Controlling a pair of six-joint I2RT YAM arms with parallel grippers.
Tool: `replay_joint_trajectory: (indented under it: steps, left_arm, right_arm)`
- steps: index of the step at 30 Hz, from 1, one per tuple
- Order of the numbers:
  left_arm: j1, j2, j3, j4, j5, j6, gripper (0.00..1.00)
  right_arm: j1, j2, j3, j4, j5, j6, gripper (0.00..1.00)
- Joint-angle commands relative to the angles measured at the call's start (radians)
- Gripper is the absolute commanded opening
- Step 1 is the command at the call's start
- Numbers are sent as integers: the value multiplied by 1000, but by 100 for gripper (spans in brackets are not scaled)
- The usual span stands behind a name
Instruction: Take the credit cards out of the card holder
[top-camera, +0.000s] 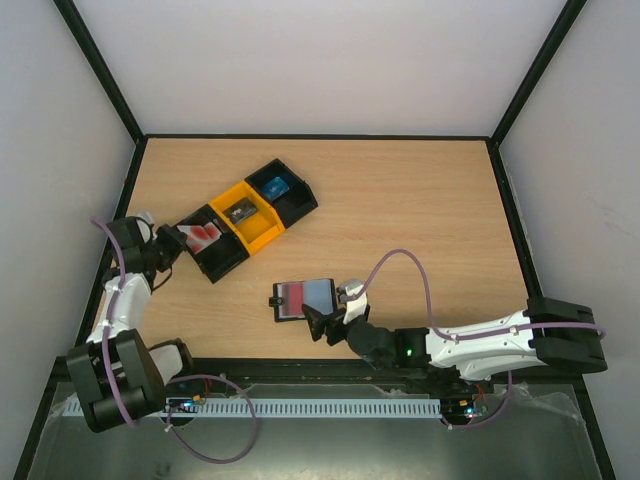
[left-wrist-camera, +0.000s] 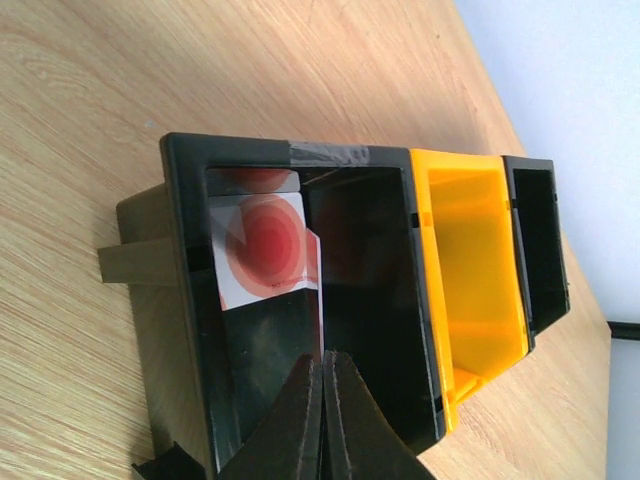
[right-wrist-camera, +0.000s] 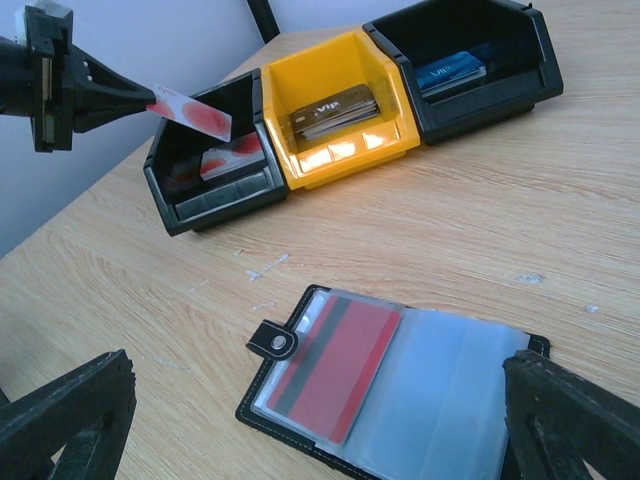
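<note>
Over the end black bin (right-wrist-camera: 215, 195), my left gripper (right-wrist-camera: 150, 100) pinches a red-spotted card (right-wrist-camera: 192, 112) by its edge — my right gripper (top-camera: 335, 308) gapes wide beside the open card holder (right-wrist-camera: 455, 385), red card (right-wrist-camera: 335, 365) inside, well apart from the bins (right-wrist-camera: 345, 150).

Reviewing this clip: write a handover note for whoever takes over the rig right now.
Grippers: the left gripper is shut on a red-and-white card, held over the end black bin. The right gripper is open beside the card holder, which lies open.
Done: a dark card lies in the yellow bin, a blue card in the far black bin.
Left: drop the held card, then pull the red card from the holder's sleeve.
</note>
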Motion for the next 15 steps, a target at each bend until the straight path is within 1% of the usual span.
replay_joint_trajectory:
  steps: [1,8,15]
  left_arm:
    - [2,32,9,2,-30,1,3]
    - [-10,48,6,20,-88,-5,3]
    - [-43,68,3,52,-116,-37,3]
  right_arm:
    - [5,-10,-20,-2,37,-4,98]
    - [4,16,-8,3,30,-3,98]
    - [4,16,-9,1,27,-3,98]
